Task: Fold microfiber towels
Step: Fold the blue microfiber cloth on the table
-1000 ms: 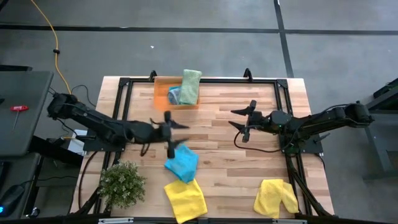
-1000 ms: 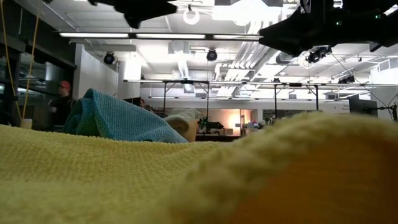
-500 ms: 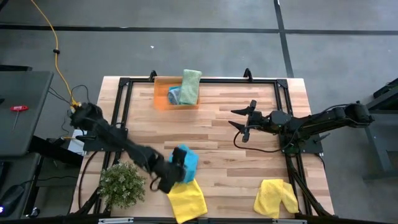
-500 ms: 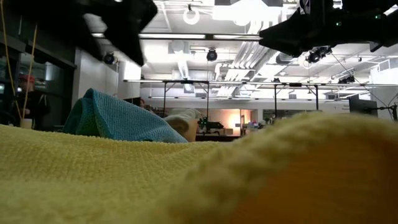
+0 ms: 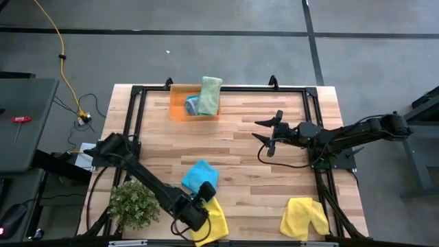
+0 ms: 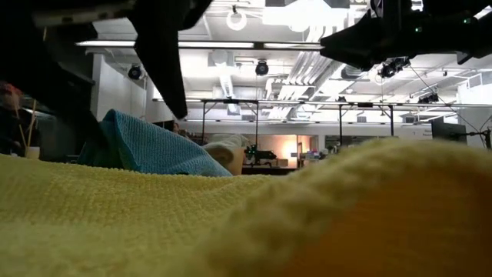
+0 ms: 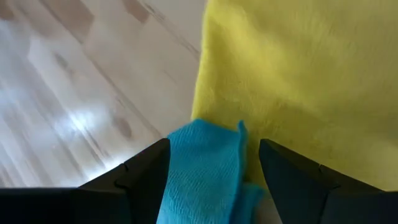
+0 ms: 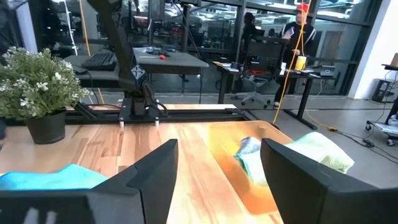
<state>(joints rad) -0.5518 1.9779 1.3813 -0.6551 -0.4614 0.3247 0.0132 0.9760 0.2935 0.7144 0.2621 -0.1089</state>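
Reaching low, left gripper (image 5: 204, 204): fingers (image 7: 146, 180) are spreading wide apart, gripping nothing, straddling the teal-blue towel's (image 5: 200, 178) edge where it is meeting the yellow towel (image 5: 214, 218).
Left arm: is stretching from the table's (image 5: 240, 147) left side down toward the front edge, passing just beside the plant (image 5: 134, 202).
Right gripper (image 5: 269, 134): fingers are standing parted, empty, hovering over bare wood right of centre.
Right arm: is waiting, reaching in from the table's right side.
Teal-blue towel: is lying crumpled at front centre, its near corner touching the yellow towel.
Yellow towel: is lying flat at the front edge, partly under the left gripper.
Second yellow towel (image 5: 304, 217): is sitting rumpled at the front right, well apart.
Light green towel (image 5: 210, 95): is resting folded over the orange tray's (image 5: 179, 104) right side at the back.
Tray contents: another teal-blue cloth (image 5: 192, 104) is lying inside the tray.
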